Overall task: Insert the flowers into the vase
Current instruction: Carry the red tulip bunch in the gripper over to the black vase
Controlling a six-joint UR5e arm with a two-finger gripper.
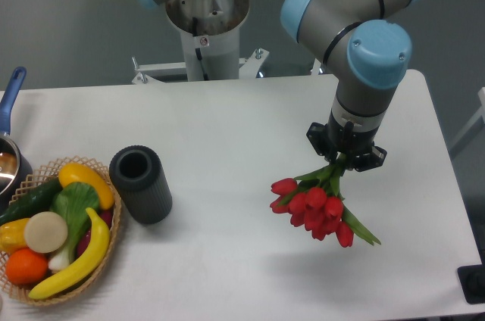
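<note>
At the near edge of the table [227,275], the wicker basket [106,249] of fruit and vegetables is seen at the left, with a yellow banana [76,264] draped along its rim. Just beside it, upright and with its round mouth open to the top, the vase [141,183] is found. Well apart to the right, the flowers [318,207] are held off the table, red buds hanging down and toward the camera, stems gripped above. The gripper [342,156] is clamped on those stems. A blue-handled pot [9,139] is glimpsed at the far left edge.

The carry is judged to be the step in hand. To be done well, the bunch would have to be turned so the stem ends lead, brought across above the mouth, centred, then lowered straight; the leaves spread wide and could catch the rim or tip the vase. No brand, label or writing can be read anywhere
</note>
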